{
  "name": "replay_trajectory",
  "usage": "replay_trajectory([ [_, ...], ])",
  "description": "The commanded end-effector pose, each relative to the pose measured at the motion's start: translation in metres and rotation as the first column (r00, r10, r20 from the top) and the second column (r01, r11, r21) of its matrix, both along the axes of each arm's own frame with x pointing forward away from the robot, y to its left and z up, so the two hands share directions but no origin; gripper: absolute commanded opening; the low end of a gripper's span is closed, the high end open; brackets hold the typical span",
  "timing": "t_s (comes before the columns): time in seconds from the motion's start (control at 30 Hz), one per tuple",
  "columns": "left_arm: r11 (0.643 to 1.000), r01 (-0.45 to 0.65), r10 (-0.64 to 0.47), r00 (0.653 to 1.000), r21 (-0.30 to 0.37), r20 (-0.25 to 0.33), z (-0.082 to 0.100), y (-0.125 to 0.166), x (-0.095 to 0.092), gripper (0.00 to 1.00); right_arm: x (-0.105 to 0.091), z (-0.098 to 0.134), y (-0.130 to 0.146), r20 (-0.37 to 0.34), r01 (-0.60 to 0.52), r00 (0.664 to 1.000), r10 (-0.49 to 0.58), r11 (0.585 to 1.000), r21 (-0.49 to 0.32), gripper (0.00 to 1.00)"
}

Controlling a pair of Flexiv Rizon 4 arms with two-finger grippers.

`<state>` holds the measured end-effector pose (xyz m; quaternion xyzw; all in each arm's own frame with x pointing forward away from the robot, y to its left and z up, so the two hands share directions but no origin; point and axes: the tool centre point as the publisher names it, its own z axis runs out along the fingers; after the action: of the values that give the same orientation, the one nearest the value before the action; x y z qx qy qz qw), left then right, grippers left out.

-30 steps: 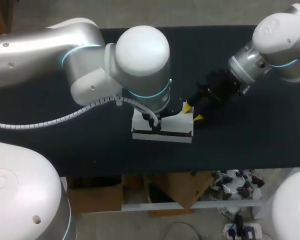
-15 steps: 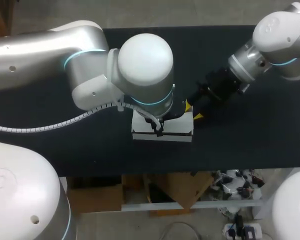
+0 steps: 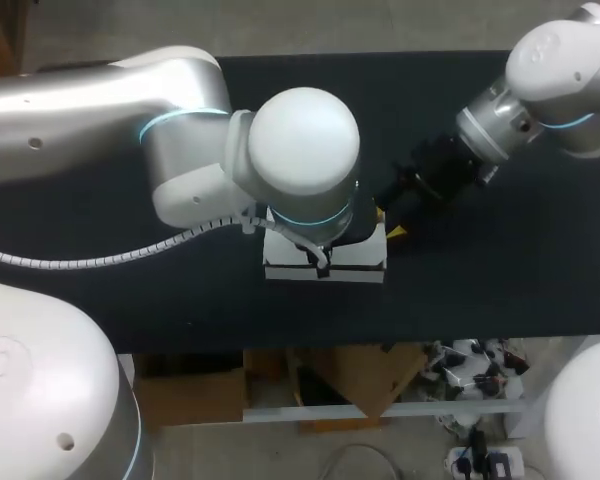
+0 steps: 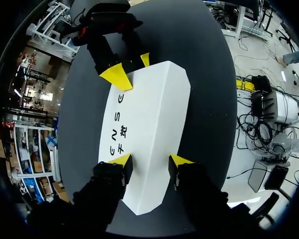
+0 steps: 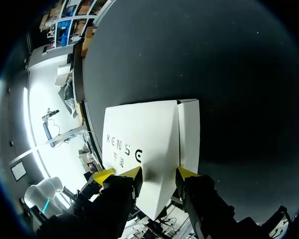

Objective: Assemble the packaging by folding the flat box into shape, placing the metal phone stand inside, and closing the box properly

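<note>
1. Black lettering (image 4: pixel 118 124) is running lengthwise down the white box's (image 3: pixel 360 252) top face, close to one long edge; it is also showing in the right wrist view.
2. The box is lying flat and folded into shape on the black table (image 3: pixel 500 280), sitting between the two arms.
3. The left gripper (image 4: pixel 152 160) is hanging over one end of the box, fingers apart, tips over its top.
4. The right gripper (image 5: pixel 159 173) is sitting at the opposite end, fingers spread, one tip overlapping a corner.
</note>
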<state>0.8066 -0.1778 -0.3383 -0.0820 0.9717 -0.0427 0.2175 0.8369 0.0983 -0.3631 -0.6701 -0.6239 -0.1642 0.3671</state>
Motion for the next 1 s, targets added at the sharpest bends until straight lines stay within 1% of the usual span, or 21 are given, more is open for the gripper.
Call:
replay_trajectory([
  [0.03, 1.000, -0.009, 0.009, 1.000, 0.004, 0.007, 0.000, -0.004, -0.001, 0.49, 0.002, 0.000, 0.000, -0.006, -0.005, 1.000, 0.005, 1.000, 0.002, 0.45],
  [0.17, 1.000, -0.007, 0.007, 1.000, -0.006, 0.014, 0.005, 0.001, -0.003, 0.49, 0.002, 0.000, 0.000, -0.007, -0.003, 1.000, 0.003, 1.000, 0.000, 0.45],
  [0.27, 1.000, -0.013, 0.014, 1.000, -0.016, 0.014, 0.009, 0.006, -0.003, 0.53, 0.002, 0.000, 0.000, -0.006, -0.003, 1.000, 0.003, 1.000, -0.001, 0.45],
  [0.43, 0.999, -0.025, 0.025, 1.000, -0.020, 0.008, 0.011, 0.016, 0.000, 0.63, 0.003, 0.000, 0.000, -0.006, -0.004, 1.000, 0.004, 1.000, -0.002, 0.45],
  [0.57, 0.999, -0.040, 0.040, 0.999, -0.021, 0.001, 0.011, 0.025, 0.006, 0.73, 0.003, 0.000, 0.002, -0.006, -0.006, 1.000, 0.006, 1.000, -0.003, 0.45],
  [0.67, 0.999, -0.040, 0.040, 0.999, -0.016, 0.000, 0.011, 0.029, 0.010, 0.75, 0.003, 0.000, 0.002, -0.006, -0.007, 1.000, 0.007, 1.000, -0.004, 0.45],
  [0.77, 0.999, -0.034, 0.034, 0.999, -0.022, -0.013, 0.012, 0.032, 0.014, 0.75, 0.003, 0.000, 0.002, -0.006, -0.006, 1.000, 0.006, 1.000, -0.005, 0.45],
  [0.9, 1.000, -0.020, 0.020, 1.000, -0.020, -0.007, 0.012, 0.032, 0.015, 0.73, 0.003, 0.000, 0.003, -0.007, -0.005, 1.000, 0.005, 1.000, -0.006, 0.45],
  [1.0, 1.000, 0.002, -0.002, 1.000, -0.028, -0.016, 0.009, 0.033, 0.017, 0.72, 0.004, -0.001, 0.003, -0.008, -0.005, 1.000, 0.005, 1.000, -0.006, 0.45],
])
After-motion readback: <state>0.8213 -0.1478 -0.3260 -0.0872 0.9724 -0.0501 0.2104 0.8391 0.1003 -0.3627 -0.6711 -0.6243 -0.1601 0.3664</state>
